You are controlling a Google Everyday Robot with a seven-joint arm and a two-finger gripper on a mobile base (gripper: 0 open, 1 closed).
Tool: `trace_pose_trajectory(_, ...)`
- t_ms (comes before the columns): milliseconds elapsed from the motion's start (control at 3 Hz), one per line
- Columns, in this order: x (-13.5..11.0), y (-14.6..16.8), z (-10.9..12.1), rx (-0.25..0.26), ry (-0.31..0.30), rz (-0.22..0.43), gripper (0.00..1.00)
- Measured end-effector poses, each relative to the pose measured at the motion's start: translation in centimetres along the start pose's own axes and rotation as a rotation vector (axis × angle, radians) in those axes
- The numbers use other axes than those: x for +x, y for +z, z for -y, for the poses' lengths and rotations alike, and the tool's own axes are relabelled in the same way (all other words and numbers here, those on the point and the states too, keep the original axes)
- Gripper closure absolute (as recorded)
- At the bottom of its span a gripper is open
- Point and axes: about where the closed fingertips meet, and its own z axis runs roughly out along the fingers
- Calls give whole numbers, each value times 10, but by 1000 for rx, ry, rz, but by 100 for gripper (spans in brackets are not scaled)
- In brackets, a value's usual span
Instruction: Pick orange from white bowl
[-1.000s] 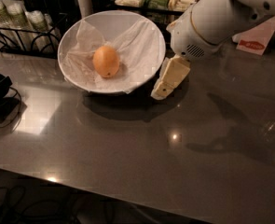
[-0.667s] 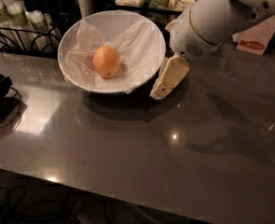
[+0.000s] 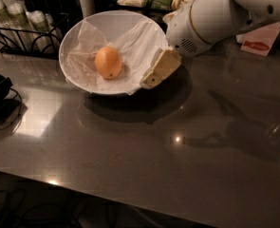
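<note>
Well, this looks like the approach step: the cream-coloured gripper (image 3: 159,69) hangs at the right rim of the white bowl (image 3: 106,20), and it is spread wide open. The orange (image 3: 107,62), smooth and slightly oval, lies untouched on the crinkled translucent lining (image 3: 139,46). Next, I'd judge, it must reach leftward over the rim without snagging that lining or nudging the bowl across the glossy desk (image 3: 130,156).

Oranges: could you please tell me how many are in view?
1: the orange lies on the liner inside the white bowl; the gripper hangs at the bowl's image-right rim. None appears hidden.
</note>
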Motion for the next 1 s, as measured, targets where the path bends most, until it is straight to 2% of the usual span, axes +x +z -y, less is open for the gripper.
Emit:
trace_pose_trajectory(333, -26, 24, 17, -2, 4, 78, 0)
trace_pose_trajectory(667, -26, 25, 17, -3, 4, 79, 0)
trace_pose_trajectory(1000, -38, 53, 17, -44, -25, 113, 0)
